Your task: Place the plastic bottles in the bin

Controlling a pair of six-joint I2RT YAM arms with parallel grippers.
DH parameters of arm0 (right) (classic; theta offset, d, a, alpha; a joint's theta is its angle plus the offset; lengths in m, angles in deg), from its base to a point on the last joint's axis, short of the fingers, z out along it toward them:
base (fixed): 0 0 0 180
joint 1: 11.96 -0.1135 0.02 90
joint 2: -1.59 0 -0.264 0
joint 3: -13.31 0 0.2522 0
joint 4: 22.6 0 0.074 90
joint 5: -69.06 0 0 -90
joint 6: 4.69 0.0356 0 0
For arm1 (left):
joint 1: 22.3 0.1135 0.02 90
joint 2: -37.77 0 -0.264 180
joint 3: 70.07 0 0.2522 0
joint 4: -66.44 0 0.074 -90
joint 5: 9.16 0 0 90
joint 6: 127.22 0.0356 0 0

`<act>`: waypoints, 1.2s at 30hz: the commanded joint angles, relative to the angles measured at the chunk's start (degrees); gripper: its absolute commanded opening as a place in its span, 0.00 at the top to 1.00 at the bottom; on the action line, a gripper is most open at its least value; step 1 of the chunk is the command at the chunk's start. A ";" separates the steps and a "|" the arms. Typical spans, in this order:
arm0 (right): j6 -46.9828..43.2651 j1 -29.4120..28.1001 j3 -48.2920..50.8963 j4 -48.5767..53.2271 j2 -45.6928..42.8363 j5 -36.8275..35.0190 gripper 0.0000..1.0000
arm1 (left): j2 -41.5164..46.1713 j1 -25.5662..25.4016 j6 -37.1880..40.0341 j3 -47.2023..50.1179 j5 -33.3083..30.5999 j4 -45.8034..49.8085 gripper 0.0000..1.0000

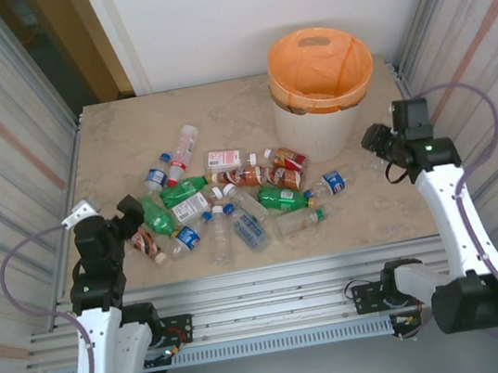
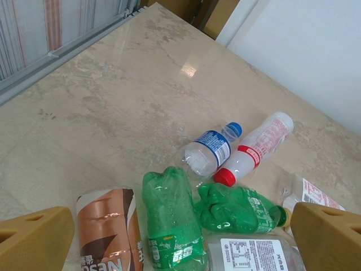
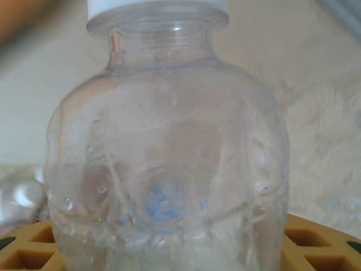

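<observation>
step: a bottle pick-up is going on. It looks like the grab part, and the drop into the bin is not yet done.
right claw (image 3: 172, 251): its two yellow fingers press on both sides of a clear bottle (image 3: 169, 169), so it is grasping that bottle.
clear bottle: its white cap (image 3: 158, 5) points away from the claw. It is just to the right of the bin (it is hard to tell if it is off the table yet).
left claw (image 2: 181, 234): its fingers are wide apart and hold nothing. It hangs over the green bottles (image 2: 169, 217) and a brown bottle (image 2: 107, 226).
plastic bottles (image 1: 233, 203): most lie on their sides in a heap in the middle of the table (image 1: 129, 139), not in the bin.
bin (image 1: 316, 134): it stands at the far right side of the table, with an orange bag (image 1: 320, 68) folded over its rim.
next move: the right claw probably needs to lift the clear bottle higher than the rim, swing it left over the orange bag, then let go.
watch out: the bottle looks smooth and round, so it could slip if the hold is weak.
</observation>
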 commanded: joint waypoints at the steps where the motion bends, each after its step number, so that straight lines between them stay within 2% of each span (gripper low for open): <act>1: -3.43 0.10 -8.65 2.26 0.42 -0.46 0.69 | -0.50 0.53 -0.81 -2.45 -0.23 1.82 0.01; 6: -5.08 -0.42 -21.43 -1.79 6.60 3.26 0.71 | -1.64 0.49 -0.77 -4.03 -0.30 3.93 0.01; 13: -7.03 -1.18 -37.16 -6.83 21.83 11.33 0.73 | -2.00 0.50 -0.24 -4.98 -0.63 6.00 0.01; 24: -14.61 -5.78 -58.86 -4.59 43.40 13.00 0.74 | -2.36 0.45 -0.15 -4.87 0.49 6.57 0.01; 30: -18.96 -7.80 -65.83 0.43 52.05 13.40 0.72 | -2.01 0.46 -0.41 -4.31 0.20 7.53 0.01; 36: -21.74 -8.69 -66.07 2.85 56.26 14.45 0.66 | -2.34 0.53 -0.07 -4.59 -0.39 8.76 0.01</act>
